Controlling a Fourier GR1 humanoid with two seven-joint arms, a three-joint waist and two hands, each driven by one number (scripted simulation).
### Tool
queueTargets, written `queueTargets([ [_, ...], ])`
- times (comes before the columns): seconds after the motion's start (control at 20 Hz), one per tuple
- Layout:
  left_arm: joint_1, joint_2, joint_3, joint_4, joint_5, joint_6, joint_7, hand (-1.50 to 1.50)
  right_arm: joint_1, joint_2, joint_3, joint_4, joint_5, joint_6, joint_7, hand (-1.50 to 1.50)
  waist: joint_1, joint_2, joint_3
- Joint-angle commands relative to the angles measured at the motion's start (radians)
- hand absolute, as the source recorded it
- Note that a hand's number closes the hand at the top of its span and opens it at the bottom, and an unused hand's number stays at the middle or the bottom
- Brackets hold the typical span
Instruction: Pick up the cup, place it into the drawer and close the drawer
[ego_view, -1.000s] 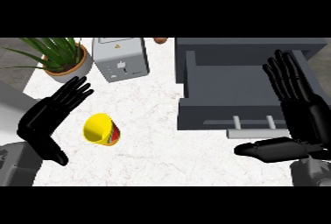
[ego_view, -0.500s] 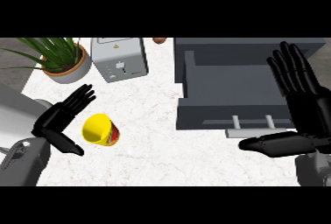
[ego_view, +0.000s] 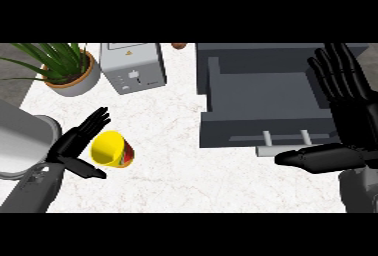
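One white marbled counter (ego_view: 170, 150) | grey drawer (ego_view: 266, 95) open | plant (ego_view: 63, 67), perhaps toaster (ego_view: 134, 67)

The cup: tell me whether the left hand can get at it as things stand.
Probably yes. The left hand is open right beside the yellow cup, fingers on its left and thumb below it, with nothing between them. The cup stands upright on the bare counter, well clear of the open drawer.
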Motion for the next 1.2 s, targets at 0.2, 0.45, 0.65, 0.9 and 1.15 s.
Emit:
queueTargets([
  [0.2, -0.034, -0.038, -0.016, 0.143, -0.036, -0.038, -0.226, -1.50, -0.025, -0.008, 0.000, 0.038, 0.001, 0.017, -0.006, -1.50, -0.006, 0.006, -0.002],
  [0.45, -0.018, -0.025, -0.041, 0.169, -0.060, -0.048, -0.304, -1.50, -0.009, -0.020, -0.026, 0.041, -0.023, 0.031, -0.010, -1.50, -0.012, 0.007, -0.002],
  [0.65, -0.104, -0.052, -0.031, 0.200, -0.052, -0.024, -0.259, -1.50, -0.050, -0.013, 0.000, 0.048, -0.013, 0.032, 0.000, -1.50, -0.015, 0.008, -0.002],
  [0.9, -0.080, -0.082, -0.062, 0.215, -0.083, 0.010, -0.321, -1.50, -0.053, -0.022, -0.020, 0.064, -0.019, 0.032, 0.004, -1.50, -0.009, 0.008, -0.002],
  [1.15, -0.100, -0.096, -0.071, 0.233, -0.083, -0.033, -0.317, -1.50, -0.058, -0.025, -0.028, 0.056, -0.018, 0.024, 0.011, -1.50, -0.013, 0.009, -0.002],
])
